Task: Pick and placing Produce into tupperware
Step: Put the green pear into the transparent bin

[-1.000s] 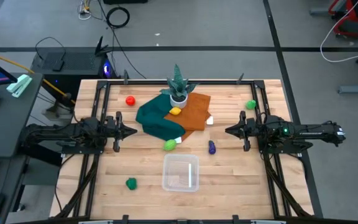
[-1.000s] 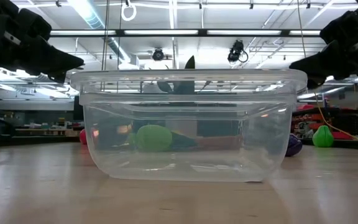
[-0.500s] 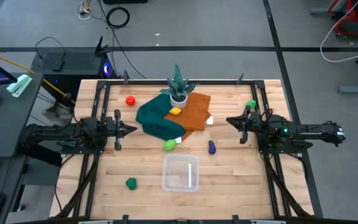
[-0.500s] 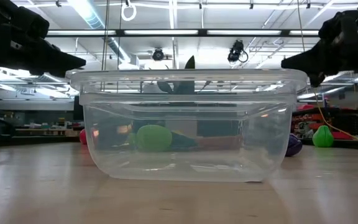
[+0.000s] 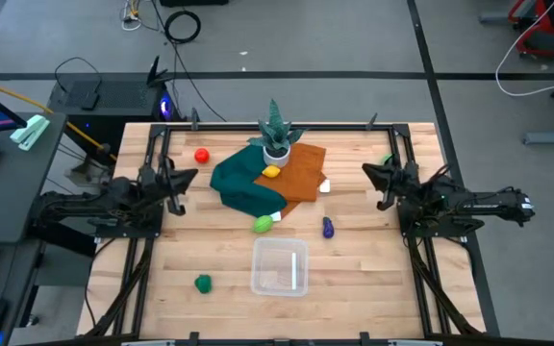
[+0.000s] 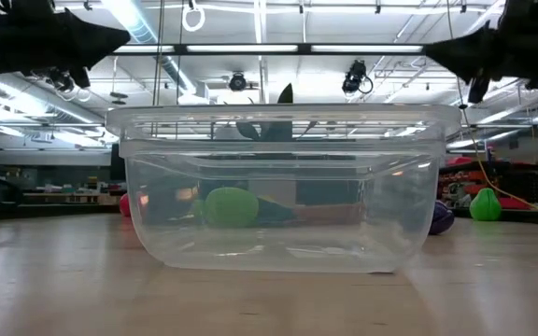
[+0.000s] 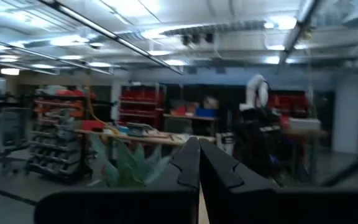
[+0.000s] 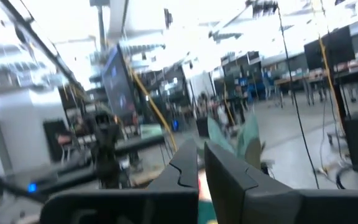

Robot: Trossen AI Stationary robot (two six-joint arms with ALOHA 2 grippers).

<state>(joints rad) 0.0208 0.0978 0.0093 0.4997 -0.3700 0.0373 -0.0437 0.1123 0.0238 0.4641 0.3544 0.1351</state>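
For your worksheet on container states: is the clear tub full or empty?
Empty: the tupperware shows only bare table through its floor from above.

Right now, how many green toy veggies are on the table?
3: one left of the tub, one by the teal cloth, one half hidden behind the right gripper.

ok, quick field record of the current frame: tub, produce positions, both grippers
tub: clear tupperware, front centre of table, empty
red produce: back left, on bare wood
yellow produce: on orange cloth, by the potted plant
light green produce: just in front of teal cloth
purple produce: right of centre
dark green produce: front left
third green produce: back right, mostly behind the right arm
left gripper: shut, empty, above table's left side
right gripper: shut, empty, above table's right side
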